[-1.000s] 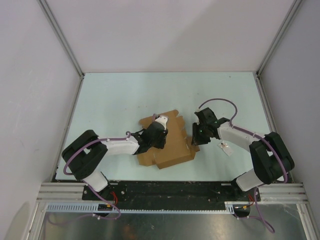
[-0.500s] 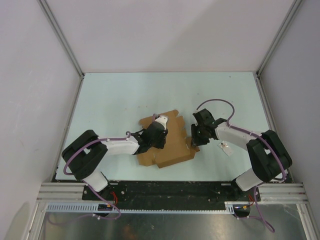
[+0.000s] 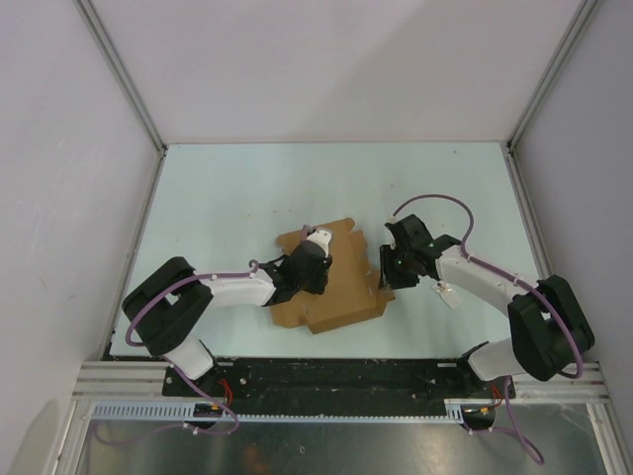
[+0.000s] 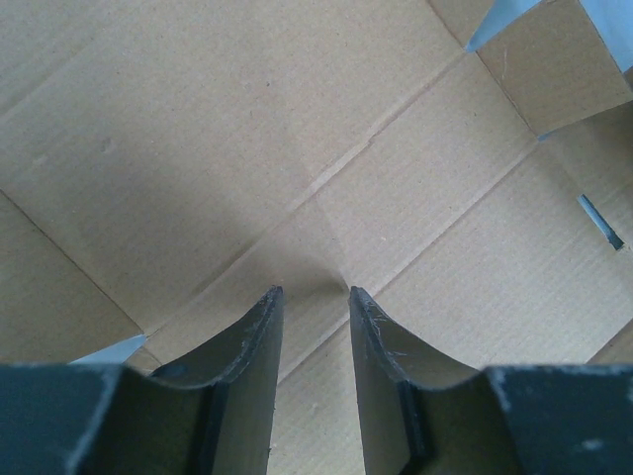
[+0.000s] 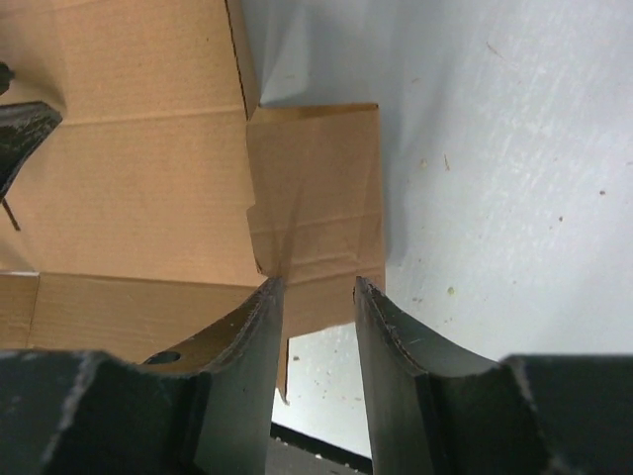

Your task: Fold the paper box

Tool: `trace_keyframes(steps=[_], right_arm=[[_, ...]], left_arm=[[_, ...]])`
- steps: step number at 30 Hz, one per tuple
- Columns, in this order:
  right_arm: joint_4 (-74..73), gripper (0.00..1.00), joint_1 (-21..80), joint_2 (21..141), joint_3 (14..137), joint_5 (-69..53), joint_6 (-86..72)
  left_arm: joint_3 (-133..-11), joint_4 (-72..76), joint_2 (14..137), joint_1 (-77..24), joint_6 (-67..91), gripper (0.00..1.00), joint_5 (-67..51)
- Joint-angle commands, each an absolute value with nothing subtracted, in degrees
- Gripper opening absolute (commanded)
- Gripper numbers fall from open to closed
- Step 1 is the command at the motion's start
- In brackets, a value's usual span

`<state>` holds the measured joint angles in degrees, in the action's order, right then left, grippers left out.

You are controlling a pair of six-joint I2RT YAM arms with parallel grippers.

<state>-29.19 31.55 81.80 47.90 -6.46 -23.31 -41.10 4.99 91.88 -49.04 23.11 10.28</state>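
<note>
Brown cardboard, the paper box (image 3: 336, 289) lies opened out on the pale counter (image 3: 227, 198), in the lower middle of the top view. The left end effector (image 4: 312, 290) is over the sheet's middle, where creases meet; its fingers are a narrow gap apart with nothing between them. The right end effector (image 5: 316, 284) is at the sheet's right edge, fingers slightly parted over a small side flap.

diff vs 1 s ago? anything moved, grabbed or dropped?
Only the right arm's elbow swung outward and toward the near edge. The right gripper stayed at the right flap of the paper box. Nothing was taken hold of or let go. The left gripper, the box and the small packet are unchanged.
</note>
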Motion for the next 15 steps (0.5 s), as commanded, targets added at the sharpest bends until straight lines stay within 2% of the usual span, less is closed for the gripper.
trace_keyframes(steps=[1,8,15], right_arm=[[-33.65,0.4,32.08,77.96,47.9,-7.47,-21.97],[-35.07,0.34,33.13,77.26,47.73,-7.38,-22.23],[-37.08,0.34,36.91,76.73,47.73,-5.98,-24.96]], left_arm=[[-41.84,4.04,92.37,-49.04,24.7,0.38,9.67],[-41.92,3.96,92.55,-49.04,24.87,0.38,9.75],[-41.4,3.78,91.76,-49.04,25.05,0.38,10.02]])
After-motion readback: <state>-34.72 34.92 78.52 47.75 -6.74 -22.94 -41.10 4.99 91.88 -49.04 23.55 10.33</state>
